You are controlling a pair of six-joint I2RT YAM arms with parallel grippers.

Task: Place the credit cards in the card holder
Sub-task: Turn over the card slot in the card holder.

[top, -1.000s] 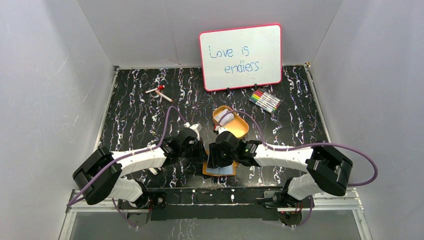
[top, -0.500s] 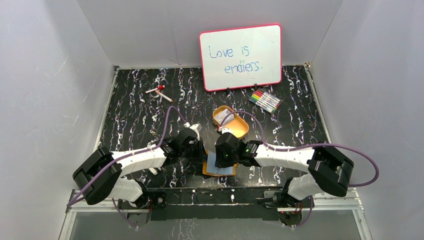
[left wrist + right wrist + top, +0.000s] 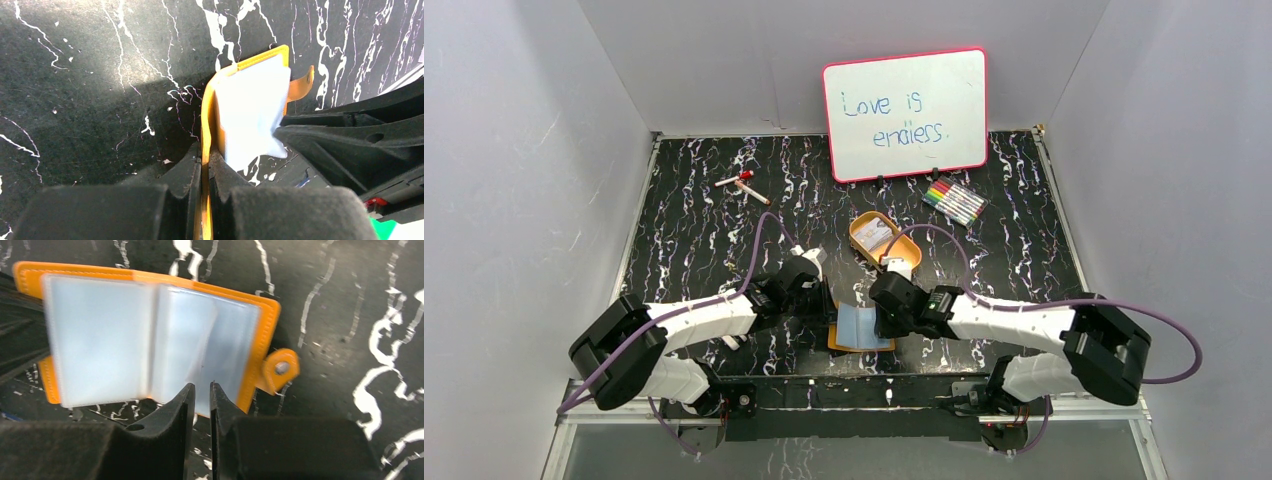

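Left wrist shows the left gripper [image 3: 205, 161] pinching the seemingly light, floppy card holder [image 3: 250, 107] by its stiffer orange cover, while the right gripper [image 3: 200, 390] is nearly closed and apparently empty.

The black marbled table [image 3: 694, 230] holds a whiteboard [image 3: 906, 114], marker set [image 3: 953, 202], two loose markers [image 3: 742, 184], oval tray [image 3: 908, 257] and card holder [image 3: 856, 328].

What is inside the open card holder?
Pale blue-grey sleeves fill the card holder, the middle one lifted. Nothing else shows, but blur and the cloudy sleeves could hide a card.
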